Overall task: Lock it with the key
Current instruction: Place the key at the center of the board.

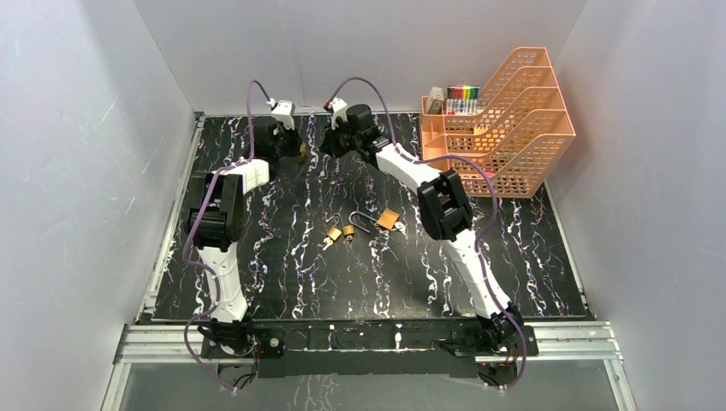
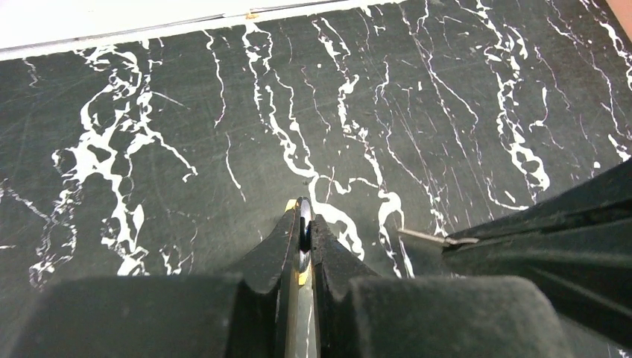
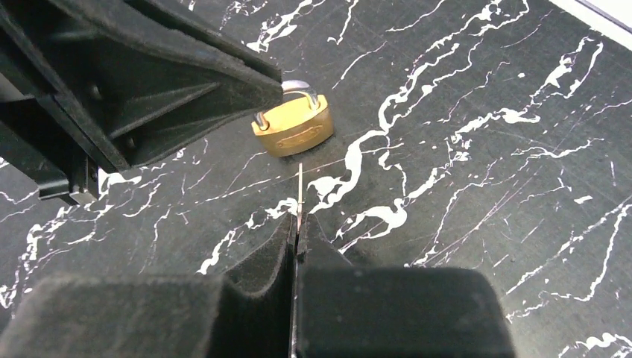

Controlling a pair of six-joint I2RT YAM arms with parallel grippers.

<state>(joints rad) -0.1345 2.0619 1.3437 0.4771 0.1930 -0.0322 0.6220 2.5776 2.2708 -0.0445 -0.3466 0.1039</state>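
As padlocks (image 1: pixel 333 232) lie loose, markers (image 1: pixel 462 98) occupy the rack (image 1: pixel 532 147).

Diffuse, even overhead light on the marbled table (image 1: pixel 531 257); soft shadows, mild sheen across it; tabletop sharp, wrist-view foreground above it blurred

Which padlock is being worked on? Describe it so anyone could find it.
Left of the orange rack, look along the table's far edge. The padlock there is pinched in the left fingers; the other padlocks lie loose mid-table.
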